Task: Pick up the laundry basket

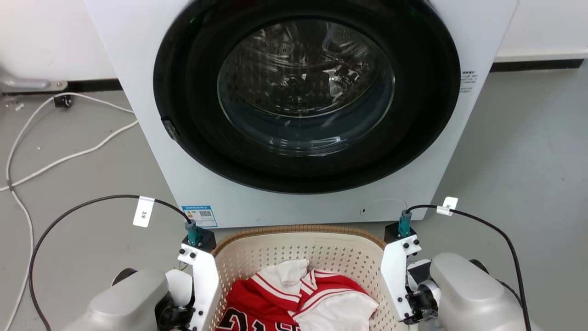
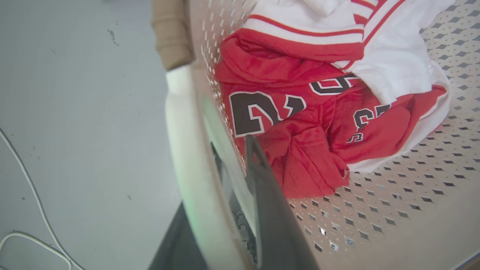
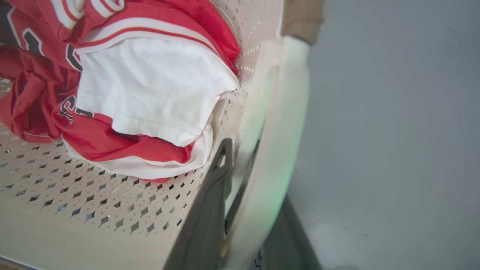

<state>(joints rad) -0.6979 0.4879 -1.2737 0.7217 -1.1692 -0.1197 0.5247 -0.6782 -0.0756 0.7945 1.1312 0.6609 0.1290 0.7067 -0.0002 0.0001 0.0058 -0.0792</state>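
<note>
So the biggest thing by far is the white front-loading washing machine (image 1: pixel 294 115), round dark door shut, standing on a grey floor (image 1: pixel 528 161). Right in front of it, low in the head view, is the laundry basket (image 1: pixel 298 250): cream, perforated, with a brown woven-look rim (image 1: pixel 298 228), sitting between the robot's two pale forearms. Inside it is a crumpled red jersey (image 2: pixel 300 123) with dark numbers outlined in white, and a white garment with red stripes (image 3: pixel 150 90) lies bunched on top of it. The left end effector (image 2: pixel 217 180) straddles the basket's left side handle (image 2: pixel 183 131), with one dark finger inside against the perforated wall and the other outside under the handle, so it looks clenched on that side. The right end effector (image 3: pixel 247 176) does the same on the right side handle (image 3: pixel 288 112), one finger inside the wall and one outside, gripping it. Smaller stuff: a white cable (image 1: pixel 69 156) snakes over the floor to the left of the machine, and a black cable with a small white tag (image 1: pixel 143 211) runs to each wrist.
</note>
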